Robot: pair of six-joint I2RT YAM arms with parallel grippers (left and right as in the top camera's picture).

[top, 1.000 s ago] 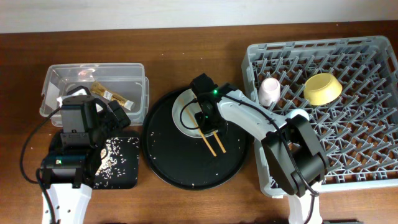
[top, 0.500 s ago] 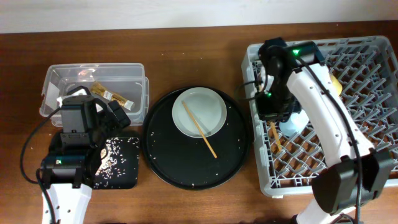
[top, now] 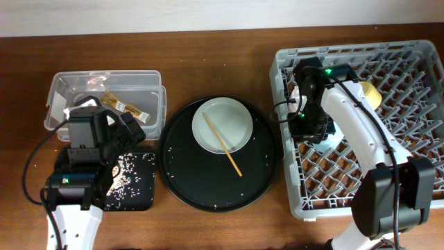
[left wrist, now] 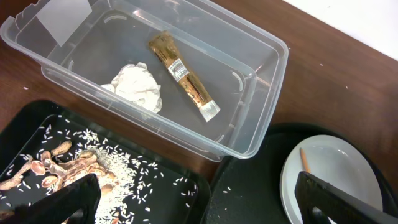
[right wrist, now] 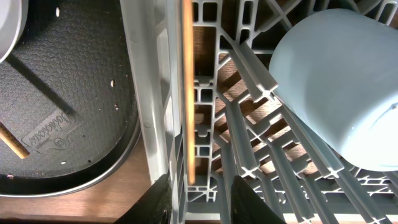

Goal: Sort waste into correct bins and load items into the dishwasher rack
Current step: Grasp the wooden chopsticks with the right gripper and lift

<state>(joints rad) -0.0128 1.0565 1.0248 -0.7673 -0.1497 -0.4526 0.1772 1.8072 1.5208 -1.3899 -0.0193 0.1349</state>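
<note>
Overhead, the left gripper point(top: 128, 126) hangs at the near edge of the clear tub point(top: 61, 89), in which a snack wrapper point(top: 125, 106) lies just ahead of it. The black tray point(top: 142, 198), scattered with flakes point(top: 132, 170), sits under and behind it on the bench point(top: 208, 55). The right gripper point(top: 310, 129) is down inside the rack point(top: 388, 201) by its left wall. The light blue cup point(top: 336, 133) is just to its right, and the yellow bowl point(top: 373, 93) lies further back, partly hidden by the arm. To its left, the plate point(top: 236, 114) on the round black tray point(top: 208, 184) carries the first chopstick point(top: 223, 144).

From the left wrist, the left gripper point(left wrist: 196, 190) has its fingers point(left wrist: 62, 205) spread wide with nothing between them. The tissue point(left wrist: 138, 87) and snack wrapper point(left wrist: 183, 74) lie ahead in the clear tub point(left wrist: 261, 112). Flakes point(left wrist: 62, 167) cover the black tray point(left wrist: 25, 124) just below.

From the right wrist, the right gripper point(right wrist: 199, 202) has its fingers point(right wrist: 249, 199) apart, with a gap much wider than the second chopstick point(right wrist: 186, 93). That chopstick lies straight ahead in the rack point(right wrist: 149, 106) along its wall, with its near end at the gap. The light blue cup point(right wrist: 342, 87) lies ahead to the right. The round black tray point(right wrist: 68, 81) is outside to the left.
</note>
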